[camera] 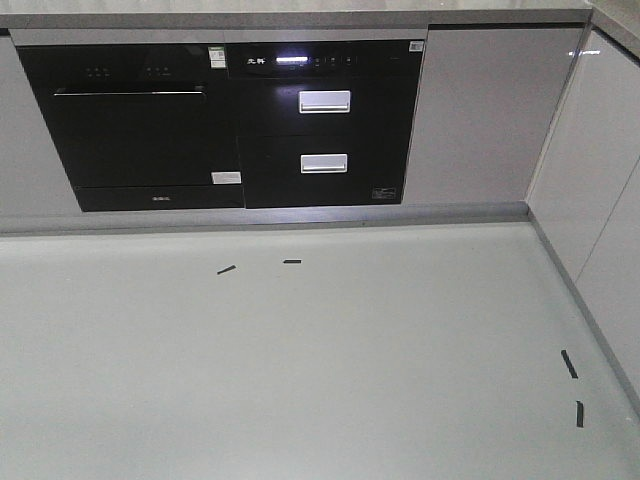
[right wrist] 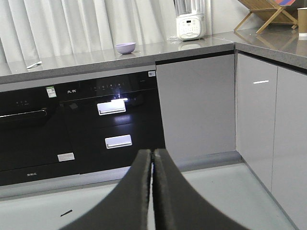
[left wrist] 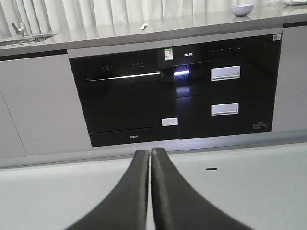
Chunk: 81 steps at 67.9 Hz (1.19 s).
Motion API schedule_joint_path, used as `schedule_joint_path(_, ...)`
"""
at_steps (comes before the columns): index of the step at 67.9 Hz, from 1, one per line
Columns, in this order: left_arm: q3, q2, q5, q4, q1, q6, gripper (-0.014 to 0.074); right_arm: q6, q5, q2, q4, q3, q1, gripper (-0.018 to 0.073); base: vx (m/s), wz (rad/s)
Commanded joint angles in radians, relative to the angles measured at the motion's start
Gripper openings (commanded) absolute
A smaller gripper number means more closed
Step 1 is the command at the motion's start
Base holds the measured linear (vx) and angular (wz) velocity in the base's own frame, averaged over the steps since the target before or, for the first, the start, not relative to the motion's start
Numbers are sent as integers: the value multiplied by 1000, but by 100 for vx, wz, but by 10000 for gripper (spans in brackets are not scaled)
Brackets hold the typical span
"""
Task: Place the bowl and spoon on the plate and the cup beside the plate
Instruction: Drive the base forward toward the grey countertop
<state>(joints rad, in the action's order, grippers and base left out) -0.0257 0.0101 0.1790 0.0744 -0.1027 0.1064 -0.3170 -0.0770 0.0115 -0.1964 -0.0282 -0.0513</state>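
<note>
Held out level in front of the counter (right wrist: 153,50), my left pincer (left wrist: 149,152) and my right pincer (right wrist: 152,152) were both pressed together, holding nothing. The purple bowl (right wrist: 125,48) sat up on the counter, and the little spoon (right wrist: 33,64) lay well apart on its left. The brown cup (right wrist: 302,21) stood far right, round the counter's corner. I could not find the plate. I think nothing was started, so my arms were just held out level.
</note>
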Motion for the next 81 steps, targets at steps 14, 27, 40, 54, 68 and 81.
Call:
schedule_joint_path(14,8,15,-78,9,-1,-4,-6,6,77,8,-10,-4,-5,-3,4,3)
schedule_joint_path(27,8,15,-78,9,-1,-4,-6,6,77,8,-10,-4,-5,-3,5,0)
schedule_joint_path(40,8,15,-78,9,-1,-4,-6,6,77,8,-10,-4,-5,-3,6,-4)
schedule_joint_path(54,8,15,-78,9,-1,-4,-6,6,77,8,-10,-4,-5,-3,8,-2)
schedule_joint_path(68,8,15,-78,9,-1,-4,-6,6,77,8,-10,-4,-5,-3,10,0)
schedule_joint_path(81,8,15,-78,9,-1,-4,-6,6,77,8,-10,-4,-5,-3,11,-1)
